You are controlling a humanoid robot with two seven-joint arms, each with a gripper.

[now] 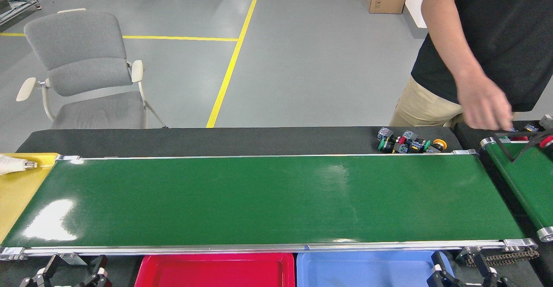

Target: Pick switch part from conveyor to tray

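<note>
Looking at your left gripper (69, 274) first, it sat low at the near-left corner below the conveyor (259, 200) with its fingers spread apart, gripping nothing. Your right gripper (464, 274) was the same deal at the near-right, over the corner of the blue tray (367, 269), jaws apart and empty. Honestly the belt was totally bare, no switch part on it at all. The only ones visible were a little pile of switch parts (406, 142) on the black strip just past the far rail, near the far-right corner, and maybe a couple more by the narrower side belt (525, 179).

So I'd say you were in a waiting step. Best play was probably to keep both claws wide and parked until a part rolled onto the belt, then drop straight down on it.

Watch out for the person's hand (484, 105) reaching in at the far right. The red tray (216, 269), yellow surface (17, 192) and chair (82, 71) weren't in your way.
</note>
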